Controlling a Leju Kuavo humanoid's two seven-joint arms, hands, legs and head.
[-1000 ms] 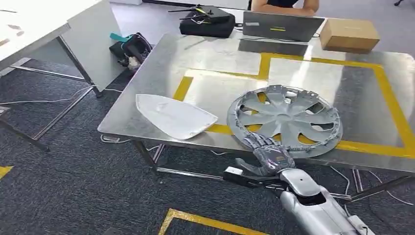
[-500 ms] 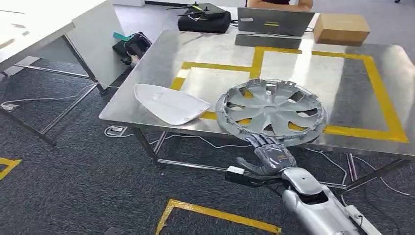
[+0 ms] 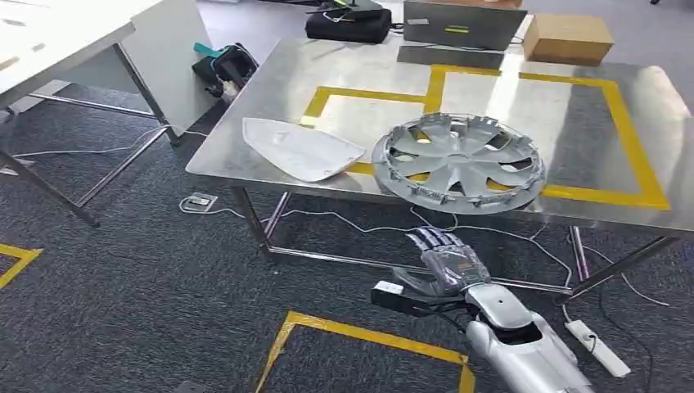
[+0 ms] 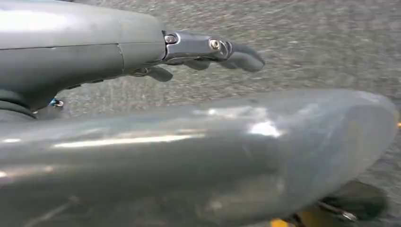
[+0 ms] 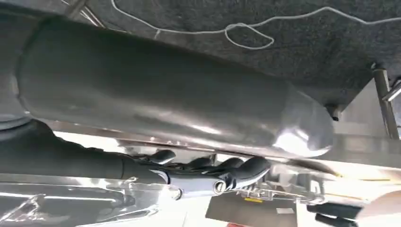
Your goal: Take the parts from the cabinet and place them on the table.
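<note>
While the right hand (image 3: pixel 446 264) hangs below the table edge with fingers spread and nothing in them, the silver spoked hubcap (image 3: pixel 458 162) lies flat on the brushed steel table (image 3: pixel 270 98) — white curved panel (image 3: pixel 301 149) at its 9 o'clock. Left hand (image 4: pixel 208 52) – fingers apart, holding nothing, over speckled grey carpet (image 3: pixel 123 270).

The table (image 3: pixel 270 123) is brushed, reflective metal crossed by matt yellow tape (image 3: pixel 630 131). The hubcap (image 3: pixel 458 161) looks like satin silver plastic, the white cover (image 3: pixel 301 148) smooth matt plastic. Rough dark carpet (image 3: pixel 123 278) covers the floor.
</note>
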